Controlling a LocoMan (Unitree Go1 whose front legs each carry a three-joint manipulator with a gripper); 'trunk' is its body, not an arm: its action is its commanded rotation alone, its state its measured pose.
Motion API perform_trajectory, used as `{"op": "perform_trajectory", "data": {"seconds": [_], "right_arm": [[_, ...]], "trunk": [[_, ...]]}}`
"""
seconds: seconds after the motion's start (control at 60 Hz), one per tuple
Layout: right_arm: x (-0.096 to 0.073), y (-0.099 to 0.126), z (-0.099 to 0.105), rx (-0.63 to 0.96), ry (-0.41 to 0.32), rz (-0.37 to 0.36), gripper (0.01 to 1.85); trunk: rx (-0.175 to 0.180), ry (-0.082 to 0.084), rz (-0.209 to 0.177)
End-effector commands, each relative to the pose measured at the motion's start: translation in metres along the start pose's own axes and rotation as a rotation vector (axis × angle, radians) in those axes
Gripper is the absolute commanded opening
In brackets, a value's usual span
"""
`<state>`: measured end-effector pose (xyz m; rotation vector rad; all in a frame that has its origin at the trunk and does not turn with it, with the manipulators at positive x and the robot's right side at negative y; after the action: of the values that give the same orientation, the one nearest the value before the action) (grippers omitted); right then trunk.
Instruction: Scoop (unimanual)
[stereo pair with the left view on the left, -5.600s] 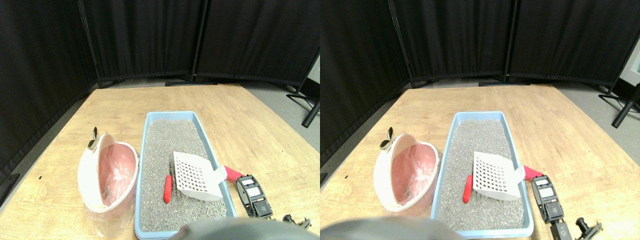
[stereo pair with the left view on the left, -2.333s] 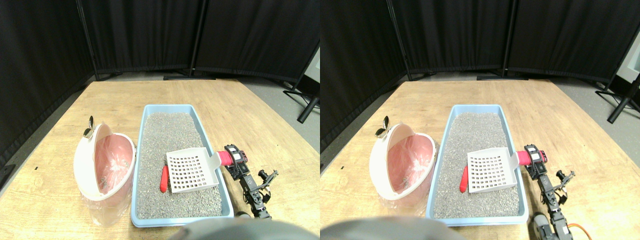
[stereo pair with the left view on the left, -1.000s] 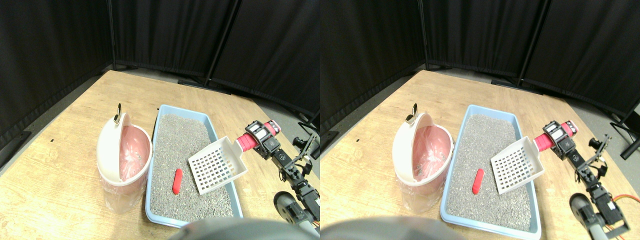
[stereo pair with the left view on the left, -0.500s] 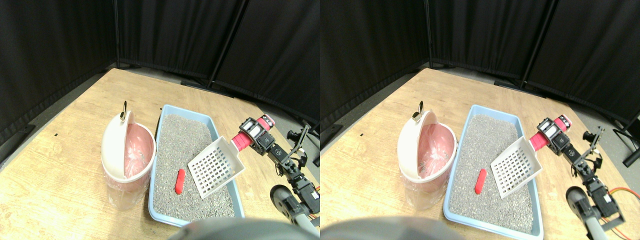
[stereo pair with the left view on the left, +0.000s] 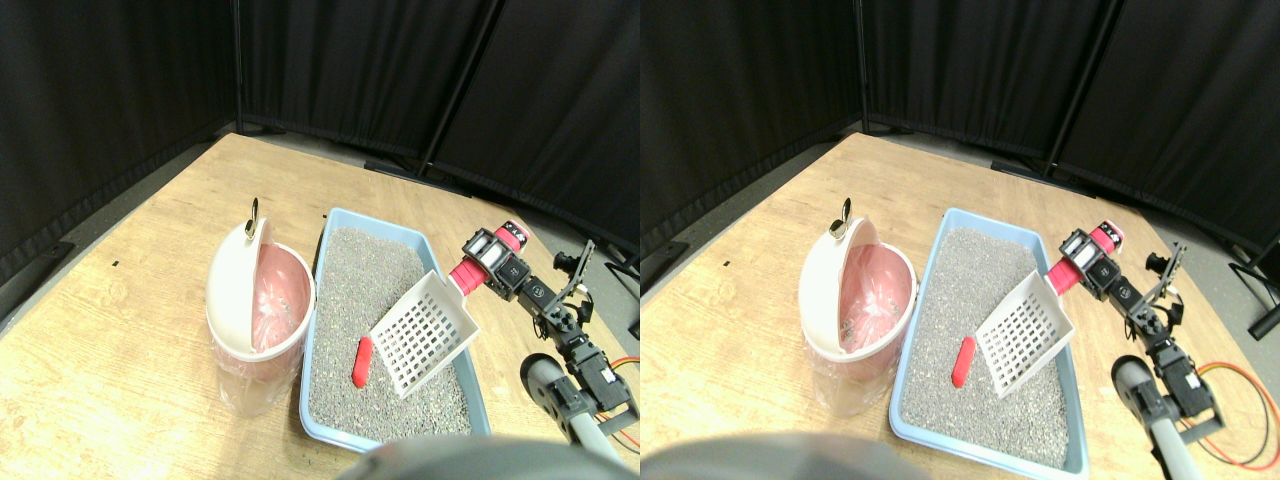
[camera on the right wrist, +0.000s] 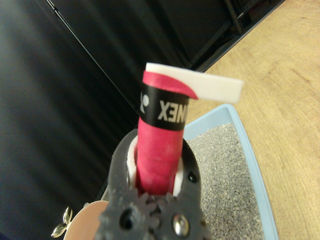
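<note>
Hidden: the wrist camera is cutting off the scoop's head and the bin (stereo pair with the left view on the left: 258, 310), showing only part of the bin's lid with its gold leaf-shaped handle.
Gripper: the right gripper (stereo pair with the left view on the left: 497, 262) is clamping the red wrapped handle (camera on the right wrist: 159, 150) between both jaws.
Scoop: the white scoop (stereo pair with the left view on the left: 424, 333) is slanting down and away from the gripper over the blue tray (stereo pair with the left view on the left: 330, 235).
Red piece: the red piece (stereo pair with the left view on the left: 362, 360) is lying on the litter (stereo pair with the left view on the left: 365, 270) just beyond the scoop's front edge, visible only in the stereo view.

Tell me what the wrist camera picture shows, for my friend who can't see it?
The right gripper is clamped around the scoop's thick red wrapped handle, which fills the middle of the picture. Behind it sit a blue litter tray of grey gravel, a wooden table and black curtains.
</note>
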<state>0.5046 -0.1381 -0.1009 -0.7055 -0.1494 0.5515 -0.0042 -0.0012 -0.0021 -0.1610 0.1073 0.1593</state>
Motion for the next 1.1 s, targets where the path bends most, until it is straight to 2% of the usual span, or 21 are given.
{"op": "perform_trajectory", "data": {"seconds": [0.017, 0.2, 0.233, 0.317, 0.35, 0.433, 0.45, 0.483, 0.533, 0.583, 0.6, 0.617, 0.65, 0.667, 0.817, 0.85, 0.867, 0.883, 0.95, 1.05, 1.1], "right_arm": [[0.001, 0.003, 0.004, -0.017, -0.043, -0.006, 0.05], [0.0, 0.026, -0.002, 0.074, -0.009, 0.015, 0.05], [0.002, 0.035, -0.006, 0.106, 0.018, 0.018, 0.05], [0.007, 0.053, -0.015, 0.165, 0.01, 0.052, 0.05], [0.008, 0.061, -0.017, 0.221, 0.042, 0.052, 0.05], [0.009, 0.08, -0.023, 0.307, 0.058, 0.063, 0.07], [0.009, 0.092, -0.025, 0.338, 0.092, 0.073, 0.08], [0.008, 0.098, -0.026, 0.343, 0.11, 0.075, 0.07], [0.009, 0.104, -0.028, 0.363, 0.108, 0.081, 0.05], [0.011, 0.112, -0.029, 0.412, 0.068, 0.092, 0.06], [0.011, 0.112, -0.029, 0.412, 0.068, 0.092, 0.06], [0.011, 0.112, -0.027, 0.434, 0.074, 0.086, 0.15], [0.011, 0.112, -0.023, 0.442, 0.092, 0.087, 0.12], [0.012, 0.112, -0.024, 0.456, 0.084, 0.086, 0.16], [0.012, 0.106, -0.025, 0.506, 0.082, 0.057, 0.18], [0.012, 0.102, -0.027, 0.494, 0.09, 0.051, 0.05], [0.012, 0.099, -0.029, 0.518, 0.09, 0.035, 0.12], [0.012, 0.096, -0.031, 0.53, 0.085, 0.029, 0.05], [0.011, 0.089, -0.036, 0.533, 0.079, 0.016, 0.05], [0.009, 0.072, -0.039, 0.635, 0.089, -0.055, 0.05], [0.009, 0.068, -0.04, 0.655, 0.082, -0.068, 0.05]], "trunk": [[-0.009, 0.026, 0.022], [-0.011, 0.038, 0.025], [-0.013, 0.04, 0.027], [-0.02, 0.045, 0.033], [-0.021, 0.046, 0.035], [-0.026, 0.048, 0.039], [-0.026, 0.048, 0.039], [-0.026, 0.048, 0.039], [-0.026, 0.048, 0.039], [-0.028, 0.052, 0.049], [-0.027, 0.053, 0.049], [-0.027, 0.053, 0.049], [-0.027, 0.053, 0.05], [-0.027, 0.053, 0.05], [-0.027, 0.053, 0.054], [-0.026, 0.051, 0.055], [-0.026, 0.051, 0.055], [-0.027, 0.051, 0.056], [-0.025, 0.051, 0.056], [-0.021, 0.051, 0.051], [-0.02, 0.05, 0.048]]}}
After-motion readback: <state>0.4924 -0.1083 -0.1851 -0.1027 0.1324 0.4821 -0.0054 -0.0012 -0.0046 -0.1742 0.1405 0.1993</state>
